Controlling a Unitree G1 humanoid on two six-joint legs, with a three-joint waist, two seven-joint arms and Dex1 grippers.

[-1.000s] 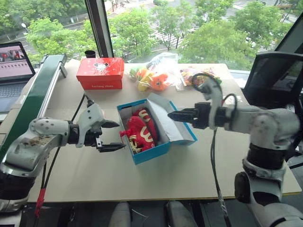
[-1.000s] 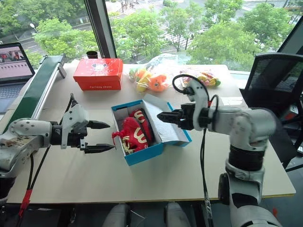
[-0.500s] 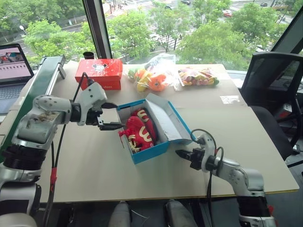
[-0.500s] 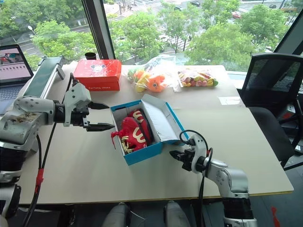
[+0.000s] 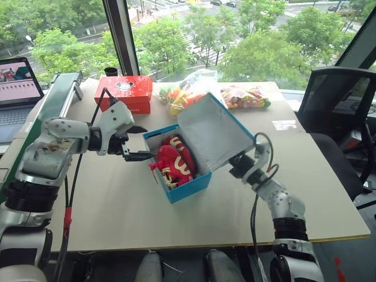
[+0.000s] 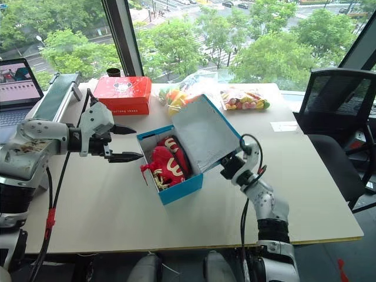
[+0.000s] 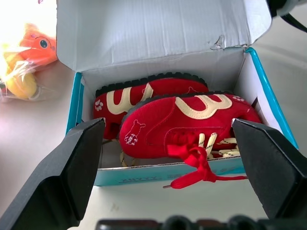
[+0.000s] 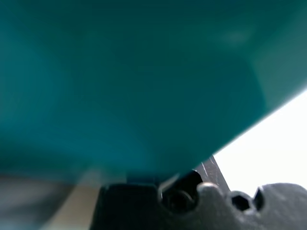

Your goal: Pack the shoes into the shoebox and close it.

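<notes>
Bright blue cardboard shoebox (image 5: 176, 191) holds the red fuzzy shoes (image 5: 174, 161). The clenched right gripper (image 6: 228, 168) props the box's white-lined lid (image 5: 214, 132) from beneath, apparently to swing it shut; beside the box, the left gripper (image 5: 136, 143) waits with fingers spread.

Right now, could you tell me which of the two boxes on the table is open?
The blue shoebox, holding the red shoes; the red-orange box behind is shut.

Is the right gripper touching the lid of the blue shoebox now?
Touching. In the left eye view the right gripper presses under the raised lid of the shoebox; the right wrist view shows blue card directly against it.
</notes>
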